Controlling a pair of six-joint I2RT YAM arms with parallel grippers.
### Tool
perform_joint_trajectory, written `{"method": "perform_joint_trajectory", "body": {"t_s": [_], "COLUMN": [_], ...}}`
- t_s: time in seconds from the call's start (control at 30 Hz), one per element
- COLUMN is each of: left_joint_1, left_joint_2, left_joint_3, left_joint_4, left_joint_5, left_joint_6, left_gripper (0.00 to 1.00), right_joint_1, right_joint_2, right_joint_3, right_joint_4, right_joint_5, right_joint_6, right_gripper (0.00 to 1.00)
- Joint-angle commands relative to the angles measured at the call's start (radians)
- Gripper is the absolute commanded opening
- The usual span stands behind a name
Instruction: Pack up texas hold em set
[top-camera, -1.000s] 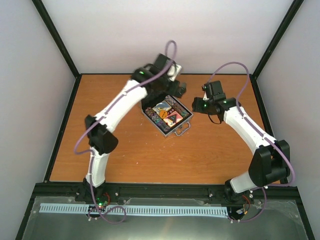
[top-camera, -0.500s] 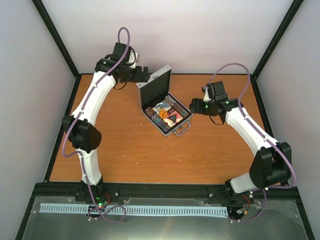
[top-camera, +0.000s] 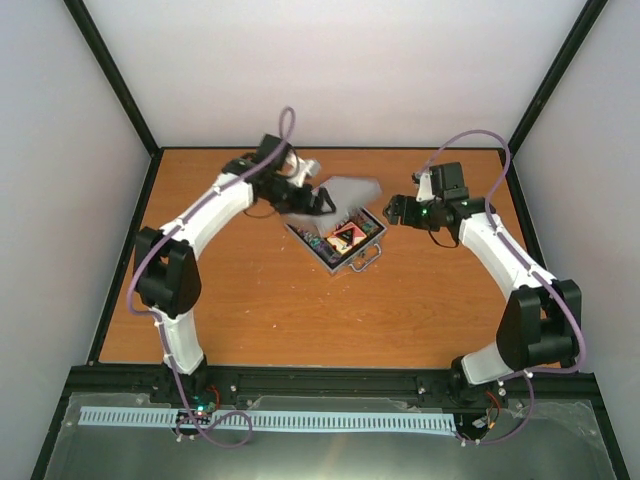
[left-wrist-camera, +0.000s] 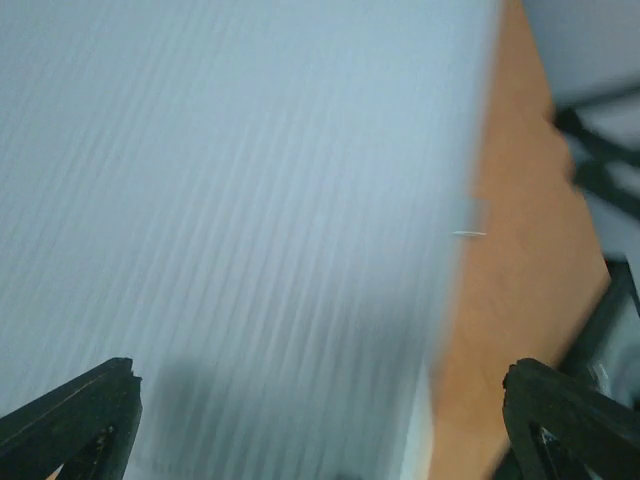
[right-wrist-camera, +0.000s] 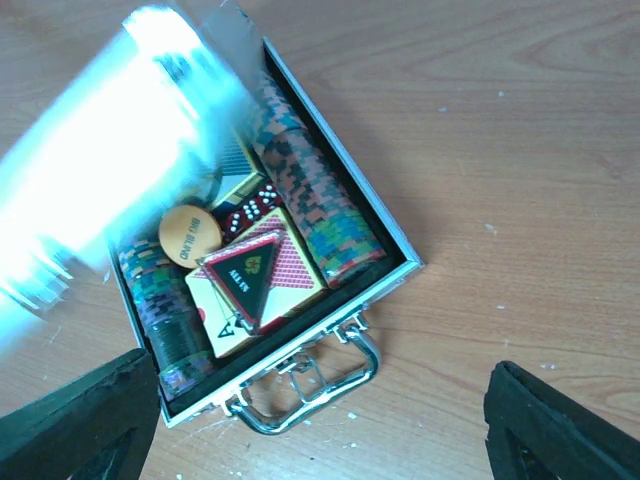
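The silver case (top-camera: 337, 238) lies open at the table's middle, its metal handle (top-camera: 366, 260) toward the front. Its lid (top-camera: 350, 190) is a grey blur slanting over the back half. My left gripper (top-camera: 315, 200) is open against the lid's outer face, which fills the left wrist view (left-wrist-camera: 250, 200). My right gripper (top-camera: 392, 212) is open and empty, just right of the case. The right wrist view shows chip rows (right-wrist-camera: 315, 195), a card box (right-wrist-camera: 290, 270), the dark triangular token (right-wrist-camera: 250, 278), an orange disc (right-wrist-camera: 190, 233), red dice (right-wrist-camera: 245, 208), the handle (right-wrist-camera: 310, 385) and the blurred lid (right-wrist-camera: 100, 170).
The orange wooden table (top-camera: 270, 300) is ringed by a black frame and pale walls. A black rail (top-camera: 300, 380) runs along the near edge by the arm bases.
My left arm swung from behind the upright lid to its outer face, and the lid has tipped forward over the case. My right gripper drew slightly right.
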Motion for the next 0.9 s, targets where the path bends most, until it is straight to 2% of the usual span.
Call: {"method": "perform_joint_trajectory", "body": {"t_s": [0.0,0.17,0.33,0.43,0.57,0.73,0.87], "left_joint_1": [-0.147,-0.151,-0.132,-0.102,-0.070,-0.060,-0.060], "left_joint_2": [-0.064,-0.180,-0.220,-0.230,-0.214,-0.152,-0.119], "left_joint_3": [-0.139,-0.349,-0.523,-0.597,-0.626,-0.609,-0.596], "left_joint_4": [0.016,0.172,0.248,0.341,0.442,0.474,0.457], "left_joint_5": [0.146,0.175,0.068,0.082,0.104,0.097,0.070], "left_joint_6": [0.012,-0.126,-0.299,-0.392,-0.465,-0.531,-0.529], "left_gripper": [1.00,1.00,1.00,1.00,1.00,1.00,0.97], "right_joint_1": [-0.059,-0.108,-0.132,-0.131,-0.114,-0.085,-0.057], "right_joint_2": [0.044,0.073,0.142,0.208,0.246,0.278,0.286], "right_joint_3": [-0.048,-0.125,-0.165,-0.146,-0.124,-0.118,-0.126], "right_joint_4": [0.058,0.125,0.228,0.266,0.260,0.210,0.202], "right_joint_5": [-0.116,-0.182,-0.322,-0.421,-0.470,-0.482,-0.504], "right_joint_6": [-0.039,-0.030,-0.030,-0.031,-0.106,-0.168,-0.183], "right_gripper": [0.88,0.88,0.88,0.83,0.79,0.73,0.69]}}
